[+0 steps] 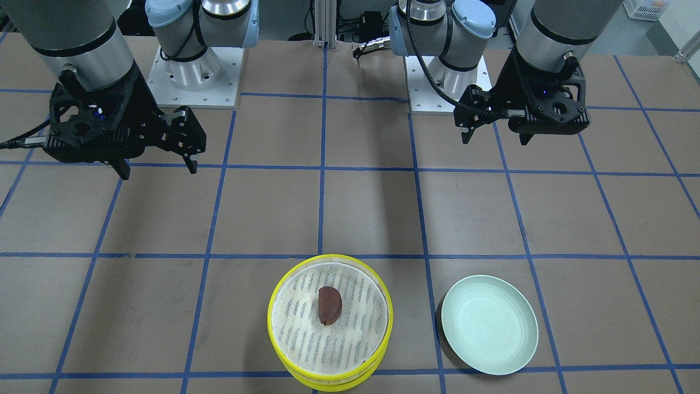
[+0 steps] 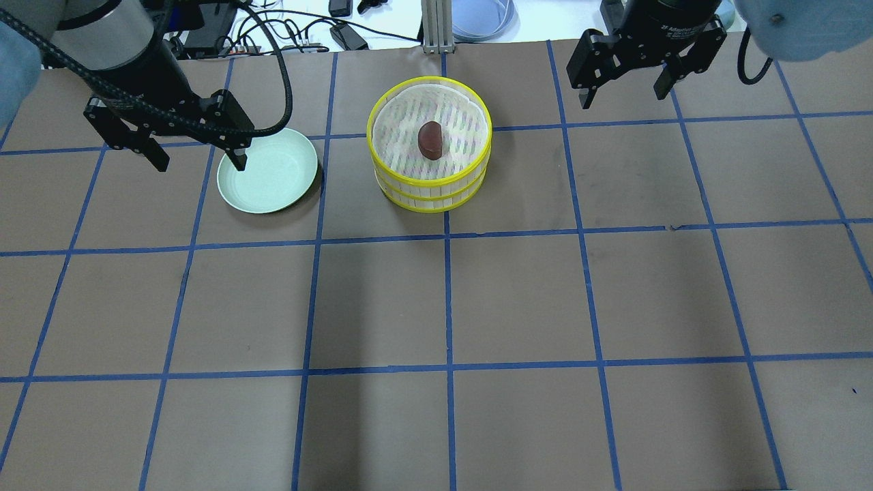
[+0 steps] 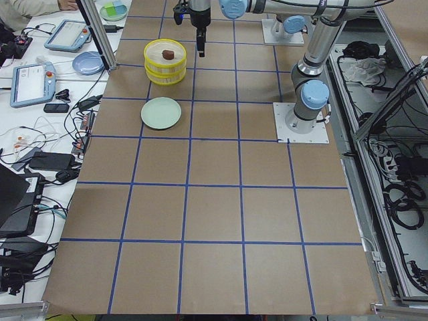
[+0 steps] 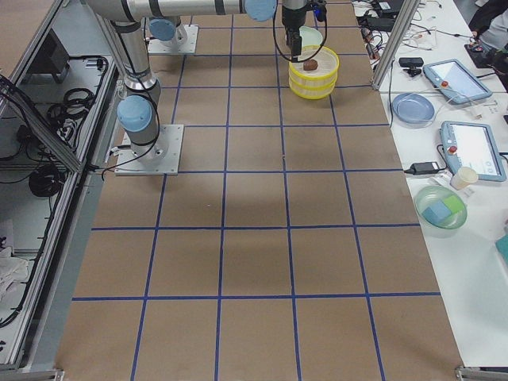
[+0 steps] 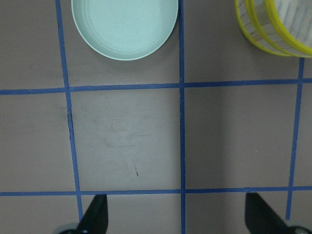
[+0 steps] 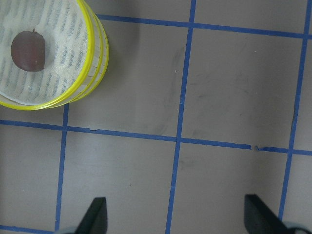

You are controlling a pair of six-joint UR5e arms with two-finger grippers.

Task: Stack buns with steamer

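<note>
The two steamer tiers [image 1: 328,378] stand stacked, yellow rims aligned, also in the overhead view [image 2: 430,192]. The dark reddish-brown bun [image 1: 330,305] lies on the white mesh of the top tier [image 2: 430,139] [image 6: 28,50]. The pale cream bun is hidden or out of view. My left gripper [image 2: 199,162] [image 1: 495,139] is open and empty, raised high above the table. My right gripper [image 2: 623,97] [image 1: 158,171] is open and empty, raised well to the right of the steamer. Both wrist views show the fingers spread over bare table [image 5: 176,217] [image 6: 176,217].
An empty pale-green plate [image 2: 267,170] [image 1: 489,332] [image 5: 124,24] sits just left of the steamer in the overhead view. The table is brown with blue tape grid lines. Cables, tablets and bowls lie on the side bench beyond the table's far edge [image 3: 40,80].
</note>
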